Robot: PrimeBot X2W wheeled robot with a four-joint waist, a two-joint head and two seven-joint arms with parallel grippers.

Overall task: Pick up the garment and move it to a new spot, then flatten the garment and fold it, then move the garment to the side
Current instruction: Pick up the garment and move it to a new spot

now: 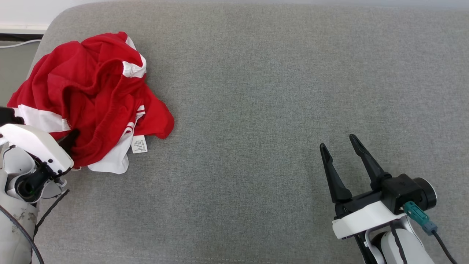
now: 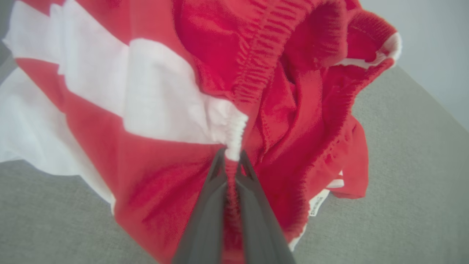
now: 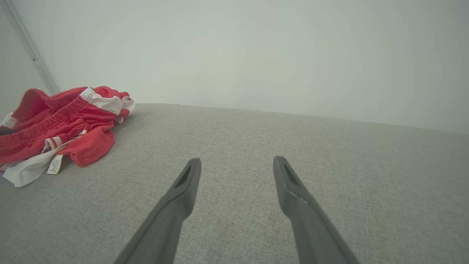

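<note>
Red-white garment (image 1: pixel 91 91) crumpled, care label (image 1: pixel 139 144) print unreadable; left claw (image 2: pixel 231 157) clamped on it; right claw (image 1: pixel 337 141) apart.

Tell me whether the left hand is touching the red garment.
Touching. The left wrist view shows the left hand shut on a bunched fold of the garment, with cloth pinched between its two fingers.

Right gripper (image 1: pixel 337 141): two long black tapered fingers on a black block, white curved shell under it. Teal connector (image 1: pixel 414 212) with grey plug end, black cable (image 1: pixel 443 246) trailing. Left gripper (image 2: pixel 231 154): dark grey fingers, white cover (image 1: pixel 36 145), black round joint, scuffed pale forearm (image 1: pixel 14 234), thin black wires
</note>
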